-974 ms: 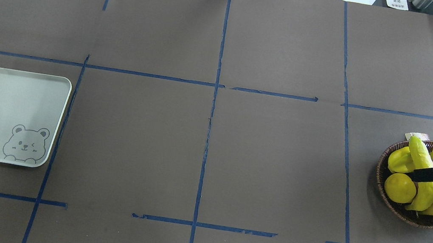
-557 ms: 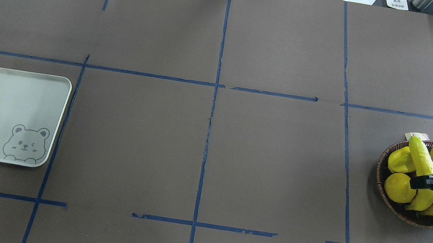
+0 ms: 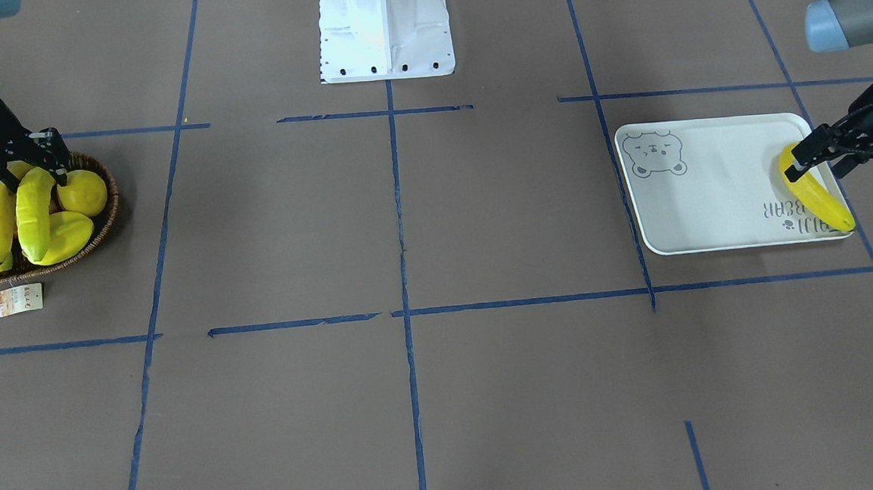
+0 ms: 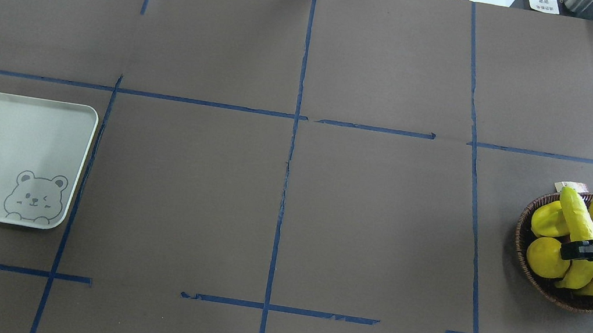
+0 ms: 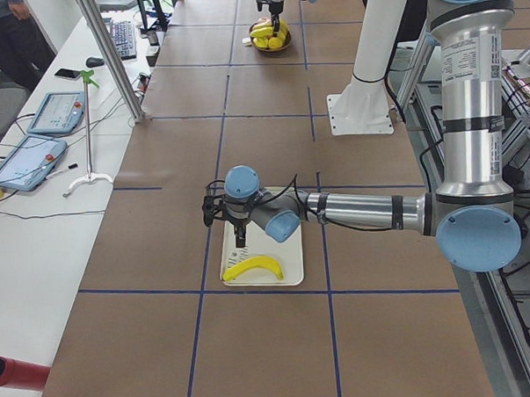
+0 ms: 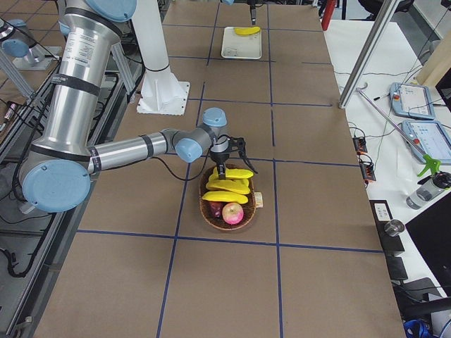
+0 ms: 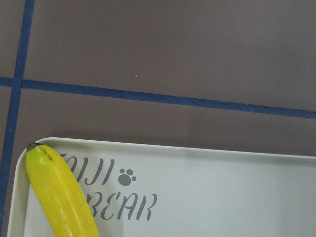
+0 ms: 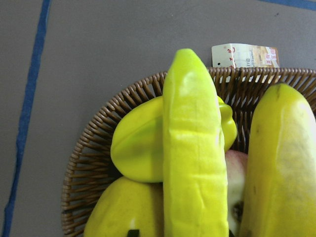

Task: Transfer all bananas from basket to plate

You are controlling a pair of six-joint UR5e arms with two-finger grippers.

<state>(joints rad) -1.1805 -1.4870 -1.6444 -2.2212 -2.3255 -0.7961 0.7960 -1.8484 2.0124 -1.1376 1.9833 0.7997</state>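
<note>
Bananas, long, curved and yellow: one lies on your pale rectangular bear-printed plate, and three sit in the dark oval wicker basket. Left gripper hangs over the plated one, fingers seemingly spread and empty. Right gripper straddles the basket's bananas, fingers wide apart. The exterior right view plainly shows you a red apple that the overhead barely reveals.

R gripper is easing down over basket. Fingers are sliding along pale yellow-green banana toward its near end, w/ banana btwn them. Outer fingertip is drawing closer to lemon beside it.
</note>
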